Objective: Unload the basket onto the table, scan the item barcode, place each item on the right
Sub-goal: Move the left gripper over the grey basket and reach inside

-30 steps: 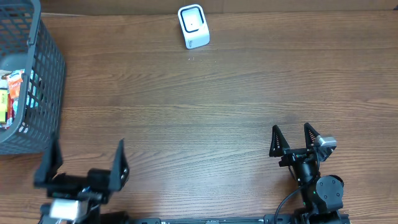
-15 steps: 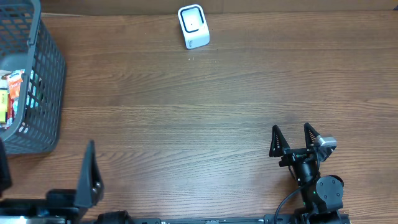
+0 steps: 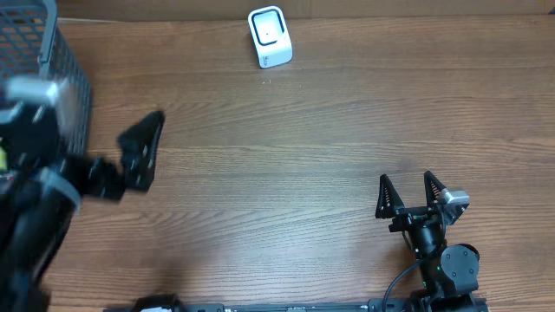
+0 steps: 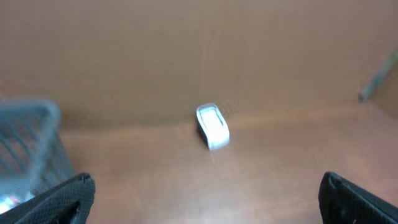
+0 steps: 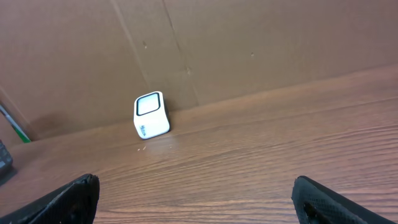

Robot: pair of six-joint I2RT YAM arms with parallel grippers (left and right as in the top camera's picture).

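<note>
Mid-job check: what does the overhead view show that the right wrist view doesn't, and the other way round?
Overhead only: the grey plastic mesh basket at the table's left edge and the blurred left arm beside it. Right wrist only: the face of the brown cardboard back wall. Both: the small white boxy scanner on the brown wooden table, and the right gripper with its black fingers spread open.

Table (image 3: 329, 130) — matt, grained wood; scanner (image 3: 270, 36) — smooth white plastic; basket (image 3: 76, 82) grey plastic.
</note>
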